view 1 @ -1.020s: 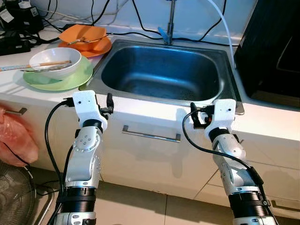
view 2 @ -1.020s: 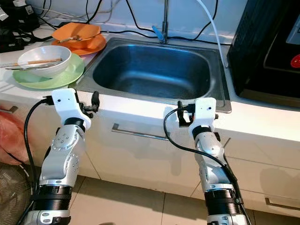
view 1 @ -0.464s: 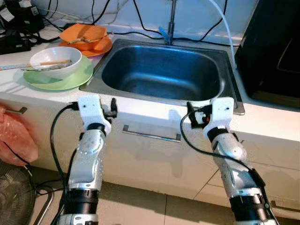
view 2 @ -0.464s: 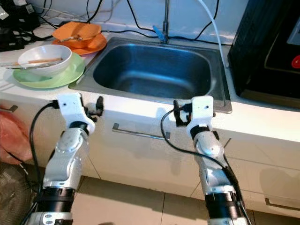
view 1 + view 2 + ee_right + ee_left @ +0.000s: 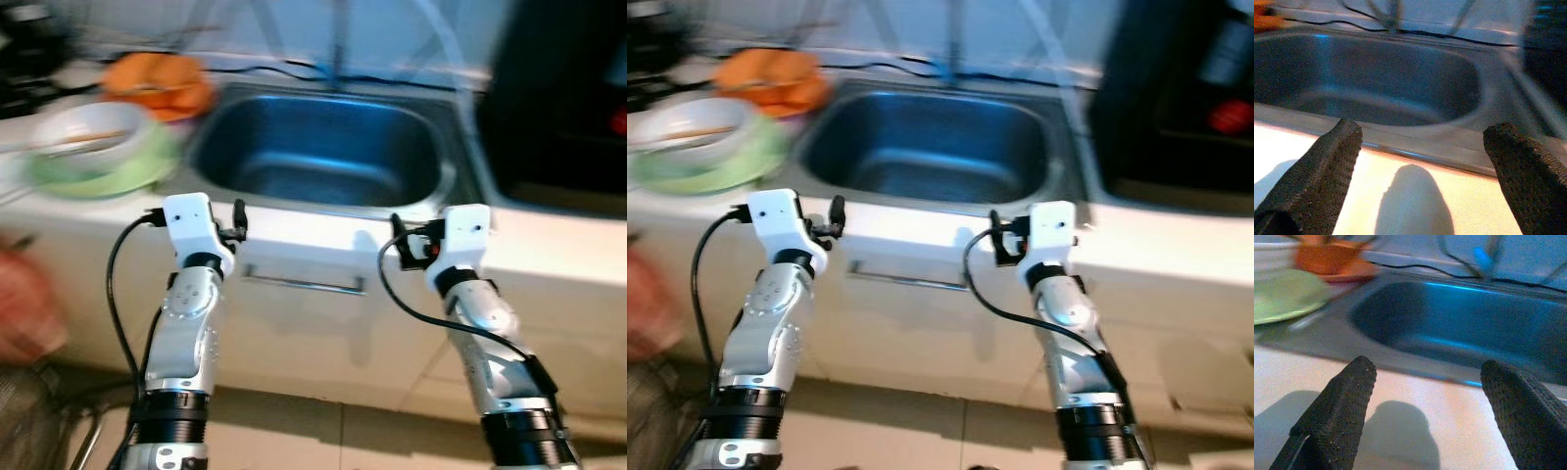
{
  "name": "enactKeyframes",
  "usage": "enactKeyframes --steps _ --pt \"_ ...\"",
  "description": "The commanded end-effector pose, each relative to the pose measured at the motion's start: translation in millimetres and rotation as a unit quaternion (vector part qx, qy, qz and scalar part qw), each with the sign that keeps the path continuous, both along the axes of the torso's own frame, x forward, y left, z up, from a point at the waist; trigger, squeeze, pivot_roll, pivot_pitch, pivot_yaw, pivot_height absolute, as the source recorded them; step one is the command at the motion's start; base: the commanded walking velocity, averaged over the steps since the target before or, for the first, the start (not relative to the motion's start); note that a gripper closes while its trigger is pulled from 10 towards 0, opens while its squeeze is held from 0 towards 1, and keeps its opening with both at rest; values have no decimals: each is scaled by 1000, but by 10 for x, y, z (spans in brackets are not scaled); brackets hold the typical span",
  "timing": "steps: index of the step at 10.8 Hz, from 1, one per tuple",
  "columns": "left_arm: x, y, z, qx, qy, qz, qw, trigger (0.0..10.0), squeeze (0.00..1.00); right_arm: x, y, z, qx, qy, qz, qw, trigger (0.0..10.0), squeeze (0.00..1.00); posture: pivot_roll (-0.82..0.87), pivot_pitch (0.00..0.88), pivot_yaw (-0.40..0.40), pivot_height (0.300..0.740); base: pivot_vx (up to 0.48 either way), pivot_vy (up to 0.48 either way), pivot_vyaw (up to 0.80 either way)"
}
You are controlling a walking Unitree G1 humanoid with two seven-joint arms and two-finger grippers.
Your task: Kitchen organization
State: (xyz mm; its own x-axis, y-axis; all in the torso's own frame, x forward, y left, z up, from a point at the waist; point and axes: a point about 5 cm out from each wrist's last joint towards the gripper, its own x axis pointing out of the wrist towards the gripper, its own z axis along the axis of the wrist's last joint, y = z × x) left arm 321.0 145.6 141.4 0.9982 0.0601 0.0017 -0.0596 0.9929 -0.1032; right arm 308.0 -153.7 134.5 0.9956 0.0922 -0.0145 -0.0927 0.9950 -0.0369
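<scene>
Both grippers poised at the sink's front edge.
Left gripper and right gripper hover spread wide, empty, above the bench; sink just ahead.

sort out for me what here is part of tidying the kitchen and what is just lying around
Part of the job: white bowl, green plate, orange dishes, sink, left claw and right claw, both open.

Lying around: black appliance, cables, red bag.

Both eye views are motion-blurred; bright overhead light casts soft finger shadows on the counter.
</scene>
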Motion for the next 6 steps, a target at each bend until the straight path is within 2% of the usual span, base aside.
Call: enactKeyframes --steps 1,3,5,6 --pt "5 46 9 0 2 5 1000 10000 0 -3 17 32 7 -2 0 1000 10000 0 122 0 -14 740 0 480 -638" --pt "13 57 11 1 2 6 1000 10000 0 -11 18 38 5 -4 -1 1000 10000 0 122 0 -10 740 0 272 0" --pt "24 61 20 2 3 4 1000 10000 0 -3 -5 43 2 -6 -8 1000 10000 0 120 0 -8 740 0 480 0" --pt "33 51 46 10 -5 1 1000 10000 0 1 -18 51 -2 -9 -15 1000 10000 0 119 0 -7 740 0 0 0"
